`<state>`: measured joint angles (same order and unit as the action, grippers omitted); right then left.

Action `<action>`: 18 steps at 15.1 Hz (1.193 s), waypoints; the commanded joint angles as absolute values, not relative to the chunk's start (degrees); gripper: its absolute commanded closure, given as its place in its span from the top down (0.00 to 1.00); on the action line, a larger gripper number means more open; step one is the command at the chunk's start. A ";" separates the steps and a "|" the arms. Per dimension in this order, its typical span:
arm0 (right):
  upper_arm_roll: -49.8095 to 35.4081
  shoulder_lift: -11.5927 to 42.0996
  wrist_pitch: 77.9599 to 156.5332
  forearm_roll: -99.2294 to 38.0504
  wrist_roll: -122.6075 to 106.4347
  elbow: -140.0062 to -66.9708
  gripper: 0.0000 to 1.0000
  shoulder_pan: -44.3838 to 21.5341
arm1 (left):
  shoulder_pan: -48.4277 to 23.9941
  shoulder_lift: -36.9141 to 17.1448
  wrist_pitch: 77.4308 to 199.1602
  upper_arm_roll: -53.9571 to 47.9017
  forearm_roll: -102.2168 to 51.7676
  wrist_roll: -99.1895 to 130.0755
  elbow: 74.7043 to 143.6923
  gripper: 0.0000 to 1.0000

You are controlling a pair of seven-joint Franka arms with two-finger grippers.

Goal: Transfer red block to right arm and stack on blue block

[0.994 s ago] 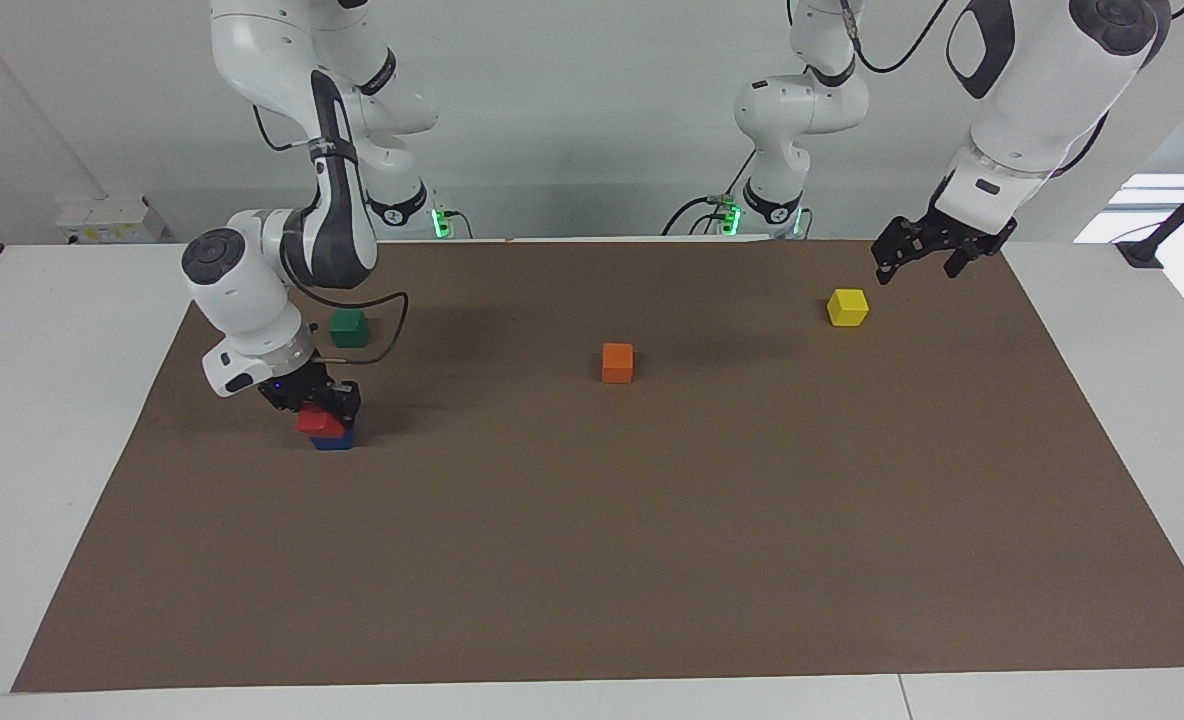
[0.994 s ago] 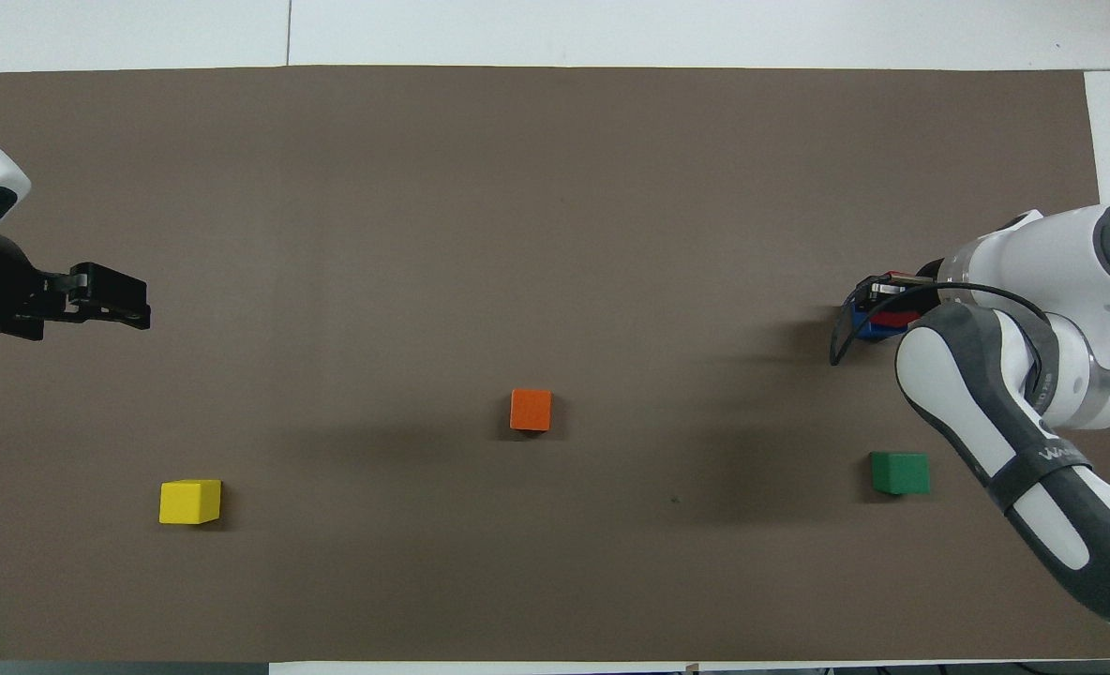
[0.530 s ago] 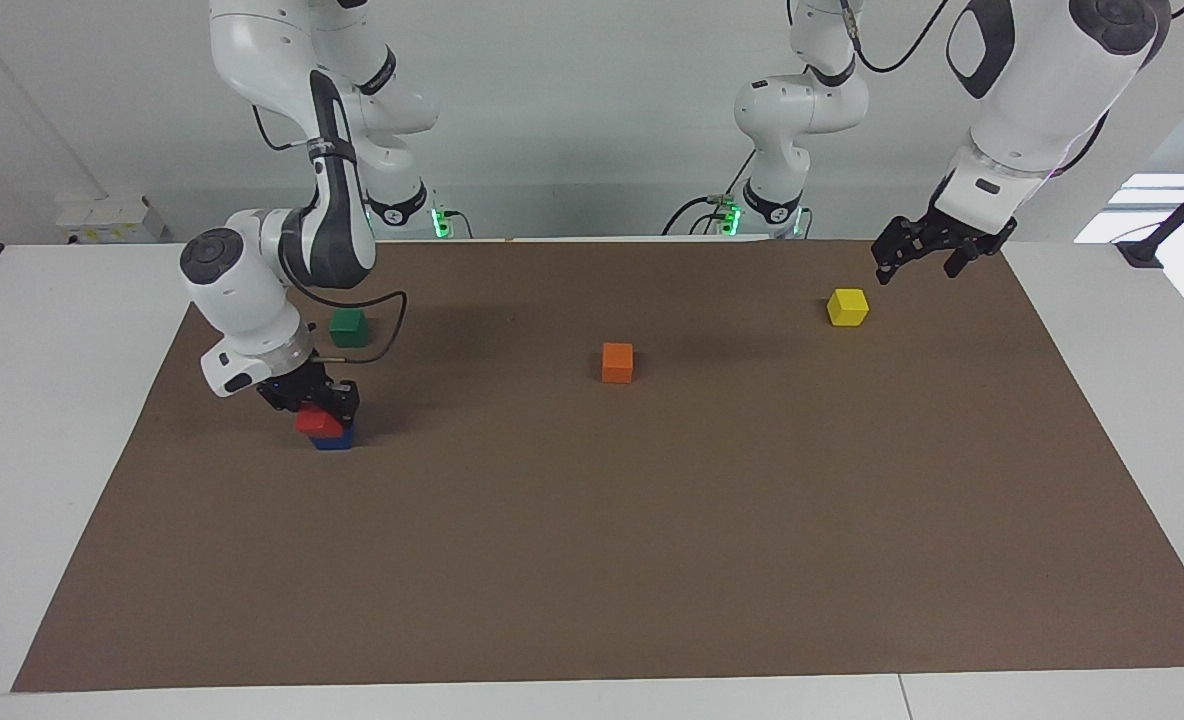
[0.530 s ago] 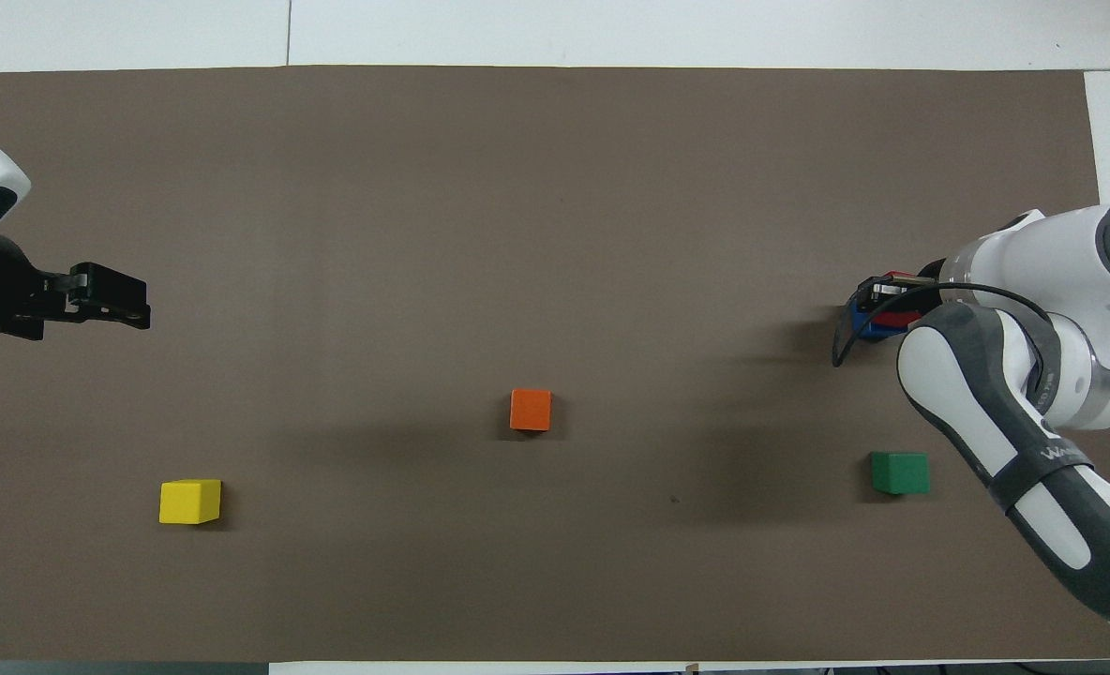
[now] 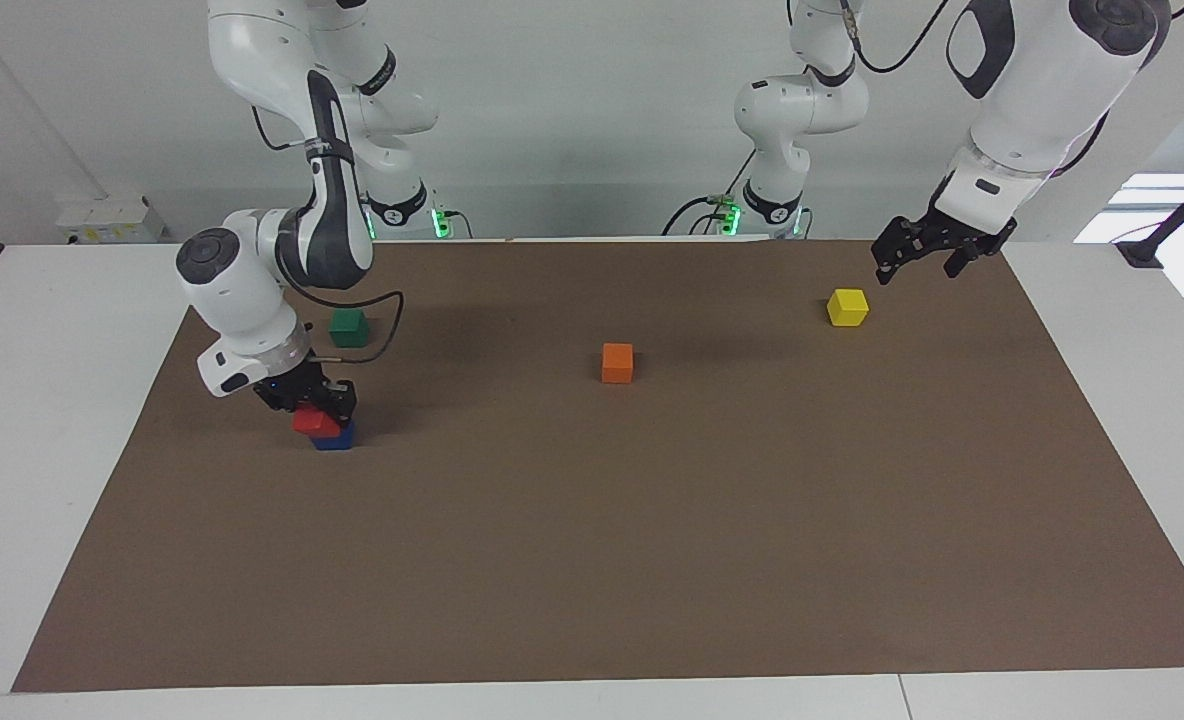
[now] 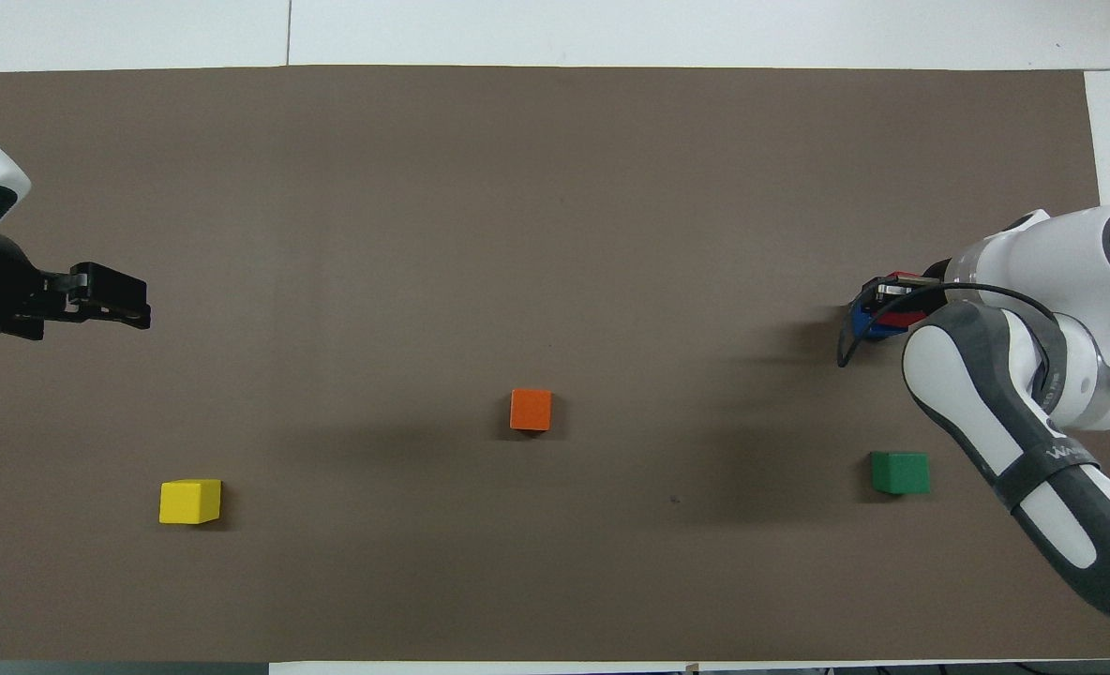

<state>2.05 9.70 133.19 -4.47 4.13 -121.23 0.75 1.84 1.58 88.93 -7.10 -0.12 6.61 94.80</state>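
Observation:
The red block is held in my right gripper, which is shut on it. It hangs tilted at the top of the blue block, offset toward the right arm's end of the table; I cannot tell whether they touch. In the overhead view the right gripper and wrist hide most of the red block and the blue block. My left gripper waits open and empty, raised over the mat near the yellow block.
An orange block lies mid-mat. A green block sits nearer to the robots than the blue block, close to the right arm's cable. The brown mat covers the white table.
The right gripper with the red block has drifted a little toward the right arm's end of the table, so the red block overhangs the blue one more. The left arm has not moved.

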 commanded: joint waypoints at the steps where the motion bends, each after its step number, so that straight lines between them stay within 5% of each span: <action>1: 1.67 9.40 134.03 -2.99 3.25 -123.40 0.00 1.76 | 2.20 2.02 89.21 -7.03 -0.88 6.24 95.19 1.00; 5: 1.67 9.40 134.03 -2.99 3.78 -123.40 0.01 1.58 | 2.20 2.02 89.21 -7.03 -0.88 6.24 95.19 1.00; 7: 1.67 9.40 133.86 -2.99 3.78 -123.40 0.64 1.58 | 2.20 2.02 89.12 -7.03 -0.88 6.24 95.19 1.00; 9: 1.67 9.32 133.77 -2.99 3.87 -123.40 0.96 1.58 | 2.20 2.02 89.21 -7.03 -0.88 6.24 95.19 1.00; 18: 1.67 8.70 132.28 -2.99 4.30 -122.87 1.00 0.97 | 2.20 2.02 89.21 -7.03 -0.88 6.24 95.19 1.00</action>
<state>1.98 9.73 133.12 -4.47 4.09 -122.72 0.81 1.84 1.58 88.93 -7.10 -0.12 6.61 94.80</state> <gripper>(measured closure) 0.000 0.000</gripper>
